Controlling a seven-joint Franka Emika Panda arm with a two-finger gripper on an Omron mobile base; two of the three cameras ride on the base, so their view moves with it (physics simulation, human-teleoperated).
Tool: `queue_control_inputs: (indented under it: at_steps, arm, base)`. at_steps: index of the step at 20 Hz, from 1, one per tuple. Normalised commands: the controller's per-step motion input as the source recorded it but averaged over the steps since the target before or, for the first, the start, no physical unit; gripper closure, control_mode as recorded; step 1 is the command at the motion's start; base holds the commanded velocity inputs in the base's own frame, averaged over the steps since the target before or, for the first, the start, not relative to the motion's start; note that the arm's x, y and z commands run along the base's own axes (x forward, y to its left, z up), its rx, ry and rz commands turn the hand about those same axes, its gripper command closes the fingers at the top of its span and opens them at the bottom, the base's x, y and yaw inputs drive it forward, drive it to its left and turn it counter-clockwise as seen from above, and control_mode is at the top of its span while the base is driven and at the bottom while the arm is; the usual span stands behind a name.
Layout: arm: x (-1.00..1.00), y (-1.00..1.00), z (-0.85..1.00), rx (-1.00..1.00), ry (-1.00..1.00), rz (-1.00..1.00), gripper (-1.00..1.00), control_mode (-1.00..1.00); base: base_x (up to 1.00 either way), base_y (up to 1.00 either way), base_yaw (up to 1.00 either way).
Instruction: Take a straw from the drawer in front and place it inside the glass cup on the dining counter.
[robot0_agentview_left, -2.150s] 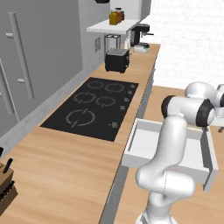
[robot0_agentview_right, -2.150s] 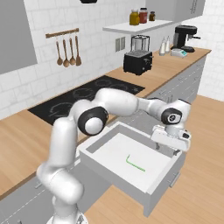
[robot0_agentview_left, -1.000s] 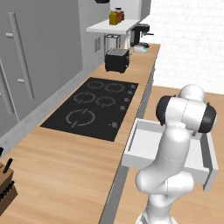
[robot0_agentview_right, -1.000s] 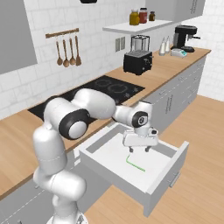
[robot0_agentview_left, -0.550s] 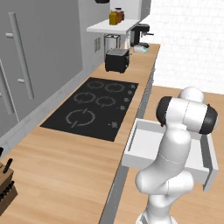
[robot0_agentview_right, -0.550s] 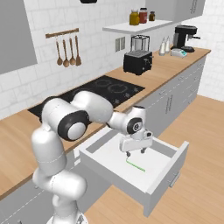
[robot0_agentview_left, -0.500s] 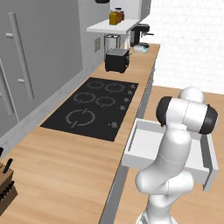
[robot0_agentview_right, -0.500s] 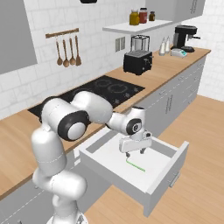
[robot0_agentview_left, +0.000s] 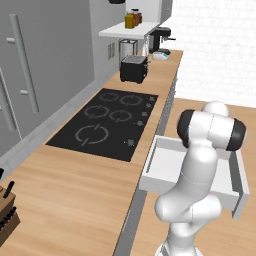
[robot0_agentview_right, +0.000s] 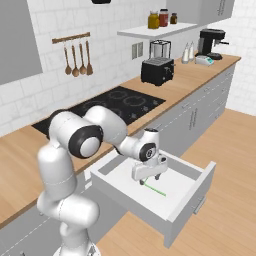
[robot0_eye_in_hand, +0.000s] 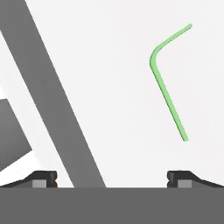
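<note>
- Your gripper (robot0_agentview_right: 149, 176) hangs inside the pulled-out drawer (robot0_agentview_right: 192, 200), jaws spread wide apart with nothing between them; the hand view shows both fingertips (robot0_eye_in_hand: 186, 177) at the bottom with bare floor between.
- The straw (robot0_agentview_right: 154, 189) lies flat on the drawer's pale floor, roughly mid-floor and a little toward the front panel, its bent end turned away from the long run. In the hand view the straw (robot0_eye_in_hand: 169, 98) sits off to one side, above one fingertip rather than centred between the two.
- So shift the hand sideways until the long straight run lies midway between the tips. Don't aim at the bend; the straight part should give the steadier hold.
- Check the roll too: the straw should cross the gap between the fingers, not run along it. It looks slanted to the jaw line now, so a small wrist turn seems wise.
- Come down slowly. The straw is thin and flat on the floor, so the tips probably need to reach almost to the floor before closing; too high and they will close on air.
- Mind the drawer's side wall (robot0_eye_in_hand: 57, 100), the dark band near the other fingertip; keep clear of it while you shift.
- Close gently and lift straight up, clear of the drawer's rim, before turning toward the dining counter.
</note>
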Motion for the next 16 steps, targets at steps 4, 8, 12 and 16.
queue_control_inputs:
  at_steps: [4,8,12,16]
  arm:
    - [0.24,0.0,-0.15,0.02,0.0,0.0,-1.0,-1.0]
    - [0.24,-0.02,-0.14,0.02,0.0,0.0,-1.0,-1.0]
    - [0.25,0.0,-0.22,0.01,0.0,0.0,-1.0,-1.0]
    - [0.27,0.0,-0.25,0.0,0.0,0.0,-1.0,-1.0]
  base:
    - [0.0,0.0,0.0]
    - [0.0,0.0,0.0]
    - [0.0,0.0,0.0]
    - [0.0,0.0,0.0]
